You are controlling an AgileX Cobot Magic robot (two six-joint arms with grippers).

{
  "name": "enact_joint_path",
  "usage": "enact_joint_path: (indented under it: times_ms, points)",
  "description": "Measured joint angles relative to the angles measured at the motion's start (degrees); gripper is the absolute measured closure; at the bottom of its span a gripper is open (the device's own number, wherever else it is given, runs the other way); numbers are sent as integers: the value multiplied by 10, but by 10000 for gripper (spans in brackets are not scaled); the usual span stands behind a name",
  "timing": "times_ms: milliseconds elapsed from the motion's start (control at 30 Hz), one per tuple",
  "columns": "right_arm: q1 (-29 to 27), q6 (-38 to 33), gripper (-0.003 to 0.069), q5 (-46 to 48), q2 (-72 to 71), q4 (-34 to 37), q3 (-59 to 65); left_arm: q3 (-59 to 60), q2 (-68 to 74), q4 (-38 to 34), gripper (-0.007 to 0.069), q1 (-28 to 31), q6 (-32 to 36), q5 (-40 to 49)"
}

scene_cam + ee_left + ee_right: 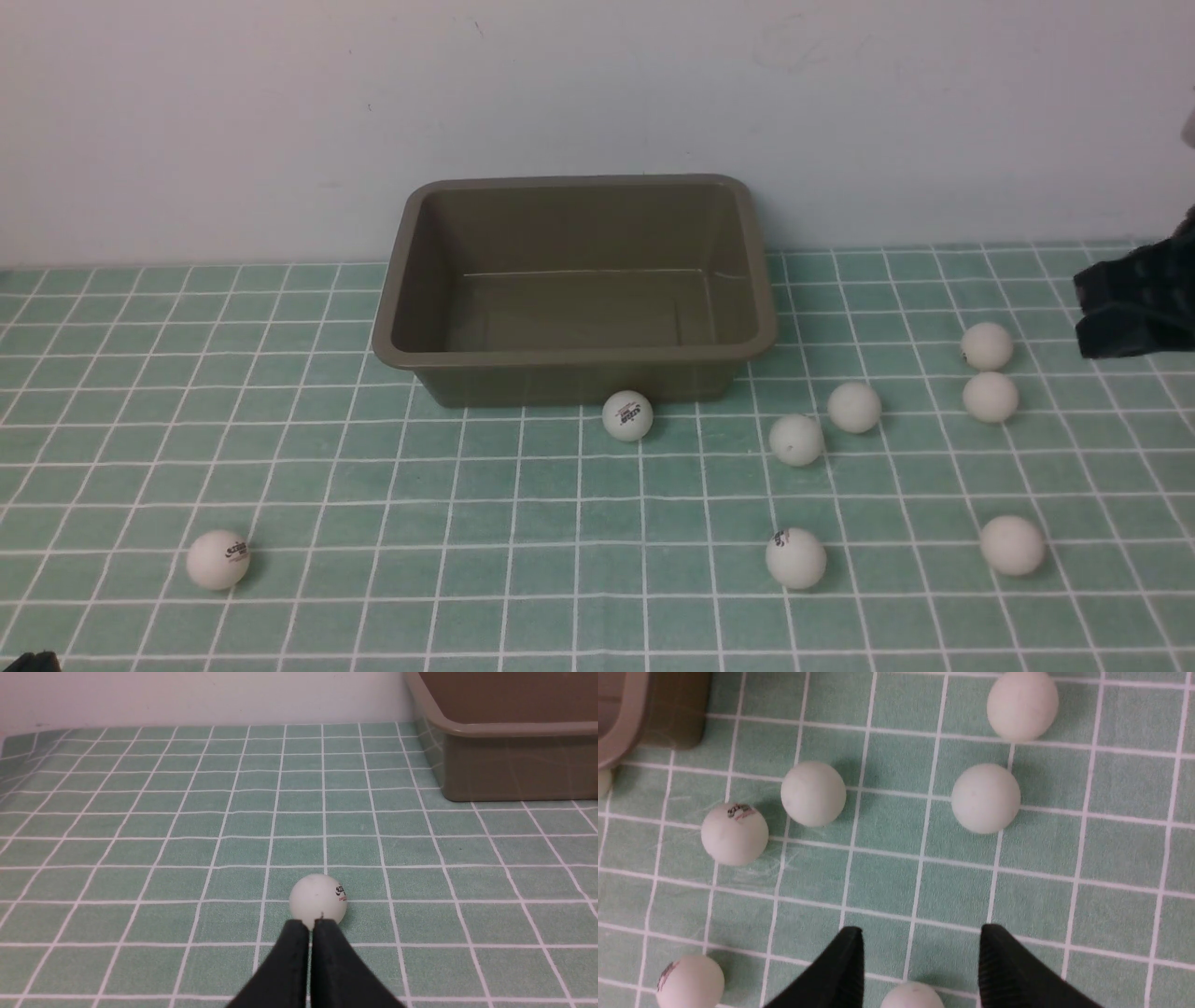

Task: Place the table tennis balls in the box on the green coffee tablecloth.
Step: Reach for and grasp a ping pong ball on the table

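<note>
We find L gripper (pixel 310 924) jaws pressed together, tips raised well short of leftmost ball (pixel 318 900). Box (pixel 574 383) sits centre-rear on green tablecloth (pixel 373 504). Seven other balls (pixel 795 440) lie outside it. R gripper (pixel 920 931) jaws spread, gripping nothing.

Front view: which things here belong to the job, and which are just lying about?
Job's own:
- eight balls, all out on the tablecloth
- box, no ball seen inside

Just there:
- wall behind; no stray objects show
</note>
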Motion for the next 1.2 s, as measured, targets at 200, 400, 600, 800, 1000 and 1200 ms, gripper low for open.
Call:
enact_joint_path:
  times_ms: [200,400,600,800,1000,1200]
  points:
    - [0,0,249,-1,30,-1,-53,0,0,0,629,0,0,0]
    - [0,5,174,10,75,-7,-124,0,0,0,629,0,0,0]
    - [0,40,162,58,146,-41,-221,0,0,0,629,0,0,0]
    - [0,62,162,82,203,-64,-272,0,0,0,629,0,0,0]
    - [0,67,162,87,244,-69,-290,0,0,0,629,0,0,0]
    - [0,69,162,78,291,-81,-291,0,0,0,629,0,0,0]
